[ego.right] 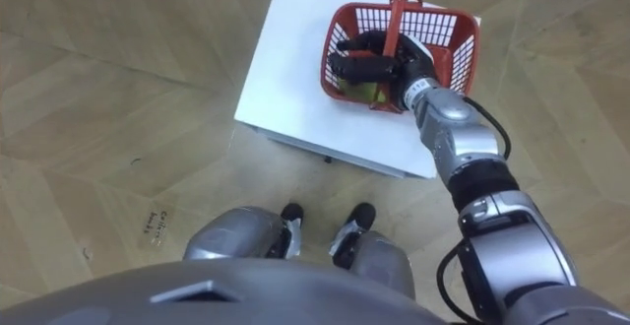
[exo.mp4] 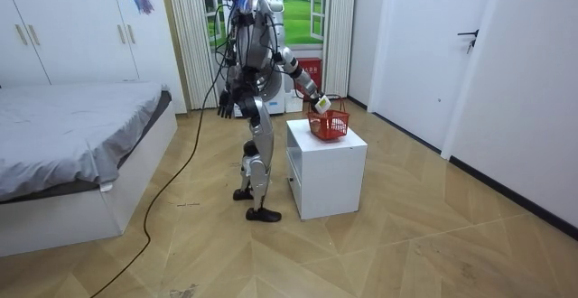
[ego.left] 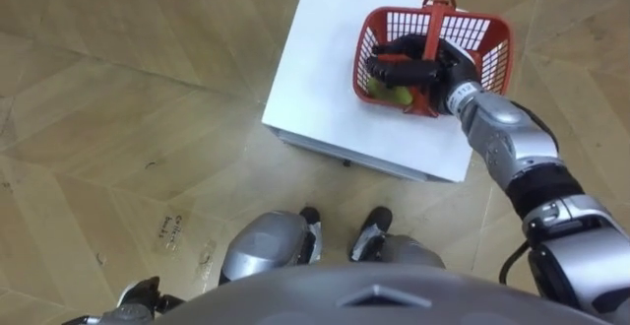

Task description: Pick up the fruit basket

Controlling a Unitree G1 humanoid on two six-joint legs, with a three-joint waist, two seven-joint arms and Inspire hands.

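Room view shows the robot standing on the wooden floor, right up against a small white worktop. A big bed is behind it, on the room view's left, well apart from the worktop. The robot stands up straight and faces the worktop, with one arm held out over it.

On top of the worktop sits the red fruit basket. From the head camera it is at the far right corner of the white top, and its bottom looks like it rests on the top. Its thin red handle stands up and goes across the middle of the basket.

The right robot hand is inside the basket, reaching in from the near right side. It goes under the handle, and its dark fingers are bent round the handle — so the hand is holding the basket by it. Just under the fingers, down in the basket, lies some green fruit.

The left robot hand hangs down by the robot's hip, far from the basket. Its fingers hang loose and hold nothing.
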